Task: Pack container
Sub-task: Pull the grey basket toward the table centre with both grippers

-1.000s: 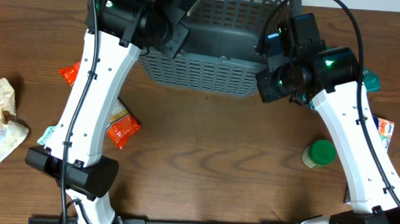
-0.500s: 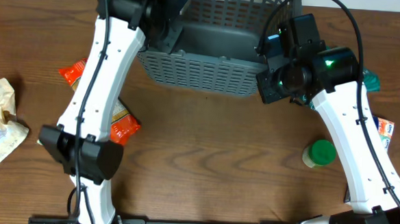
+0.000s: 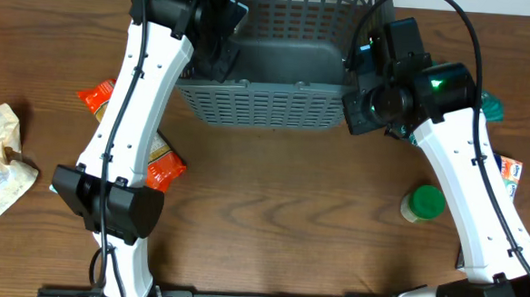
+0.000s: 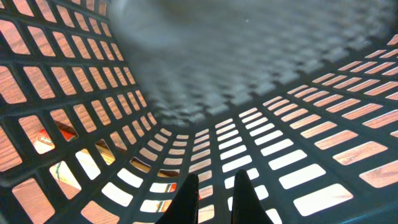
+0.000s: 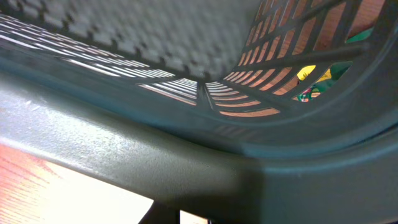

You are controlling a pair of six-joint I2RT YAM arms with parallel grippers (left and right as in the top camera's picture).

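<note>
Grey basket (image 3: 258,107): you set it flat. Left gripper (image 4: 214,179), 9 o'clock, nearly clenched, empty; right gripper (image 3: 360,70), 3 o'clock rim, grasp unclear.

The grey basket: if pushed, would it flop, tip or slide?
Probably stiff: the basket has a thick rim and lattice walls. Likely light for its size, being empty and slotted. Its broad flat base should slide, not tip.
</note>
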